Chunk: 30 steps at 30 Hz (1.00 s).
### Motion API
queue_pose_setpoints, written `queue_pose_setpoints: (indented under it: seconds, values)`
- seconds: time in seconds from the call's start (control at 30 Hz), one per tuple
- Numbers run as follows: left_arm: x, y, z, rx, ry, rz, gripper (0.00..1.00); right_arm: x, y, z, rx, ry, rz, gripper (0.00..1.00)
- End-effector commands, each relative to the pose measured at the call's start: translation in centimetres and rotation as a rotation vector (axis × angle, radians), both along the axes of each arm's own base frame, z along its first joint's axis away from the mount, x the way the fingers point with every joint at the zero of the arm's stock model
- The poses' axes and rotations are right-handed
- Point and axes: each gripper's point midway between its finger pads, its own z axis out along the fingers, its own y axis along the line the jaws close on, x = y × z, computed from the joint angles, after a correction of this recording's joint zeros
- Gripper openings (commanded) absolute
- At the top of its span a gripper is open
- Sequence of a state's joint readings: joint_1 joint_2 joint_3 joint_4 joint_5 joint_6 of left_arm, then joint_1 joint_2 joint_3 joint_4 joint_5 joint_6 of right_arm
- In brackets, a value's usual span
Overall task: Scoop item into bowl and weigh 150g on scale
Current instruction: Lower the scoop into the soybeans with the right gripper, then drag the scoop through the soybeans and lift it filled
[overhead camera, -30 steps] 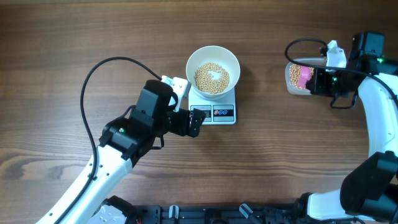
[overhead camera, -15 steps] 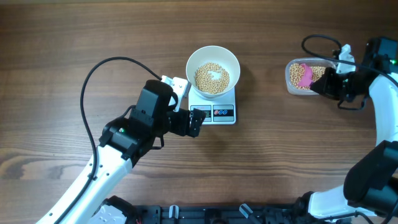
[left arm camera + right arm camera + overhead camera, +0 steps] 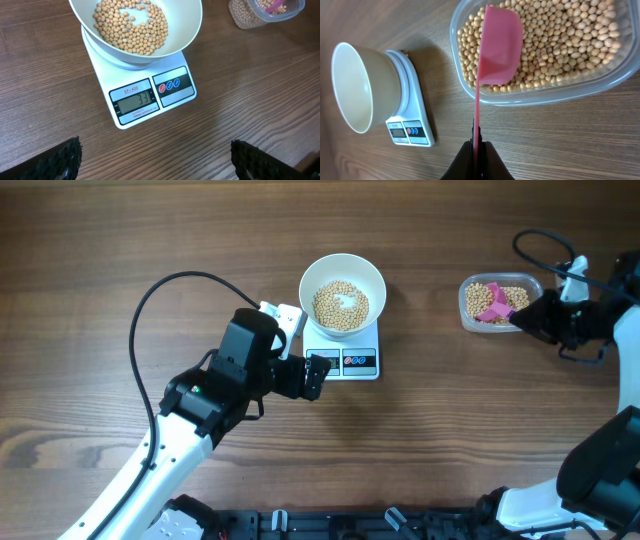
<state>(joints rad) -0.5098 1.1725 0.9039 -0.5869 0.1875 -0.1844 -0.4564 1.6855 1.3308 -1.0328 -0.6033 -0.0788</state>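
We see one brown wooden worktop (image 3: 120, 240) from above, with two white-and-black robot arms reaching in from its near edge.

The left hand (image 3: 160, 162) is spread as wide as it goes and holds nothing. It hovers just short of the front edge of the one white scale (image 3: 145, 75), which lies straight ahead of it. The display faces the hand and reads thirty-three, which we judge to be far short of the target. On the scale stands the one white bowl (image 3: 192, 25), directly beyond the display from that hand. It holds a shallow layer of beans (image 3: 132, 25).

The right hand (image 3: 478, 155) is pinched fully shut on the thin handle of the one pink scoop (image 3: 500, 45). The scoop's long axis runs straight out from that hand. Its blade is over the near corner of the one clear plastic tub (image 3: 535, 97), which sits directly ahead of the fingers. We see no beans on the scoop's pink face, and we cannot tell whether it touches the beans below it.

We judge that one relation matters most. The bowl and scale lie well apart from the right hand, off to its left, so a filled scoop would have to travel sideways across bare worktop. The right hand is nearer the tub, and the left hand is nearer the bowl.

The beans are far too many to count. They lie in two lots, a deep one in the tub and a thinner one in the bowl.
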Motion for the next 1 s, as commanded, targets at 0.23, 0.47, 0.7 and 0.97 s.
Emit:
queue_pose_setpoints:
  seconds: [0.23, 0.47, 0.7, 0.97]
  values:
    - [0.0, 0.0, -0.1, 0.014, -0.009, -0.015, 1.00, -0.1, -1.1, 0.0, 0.095, -0.014, -0.051, 0.04]
    - [0.0, 0.0, -0.1, 0.014, -0.009, -0.015, 1.00, -0.1, -1.8, 1.3, 0.196, -0.073, -0.089, 0.04]
    - [0.0, 0.0, -0.1, 0.014, -0.009, -0.015, 1.00, -0.8, -3.4, 2.1, 0.253, -0.102, -0.143, 0.04]
    - [0.0, 0.0, -0.1, 0.014, -0.009, -0.015, 1.00, -1.1, -4.1, 4.1, 0.384, -0.175, -0.188, 0.04]
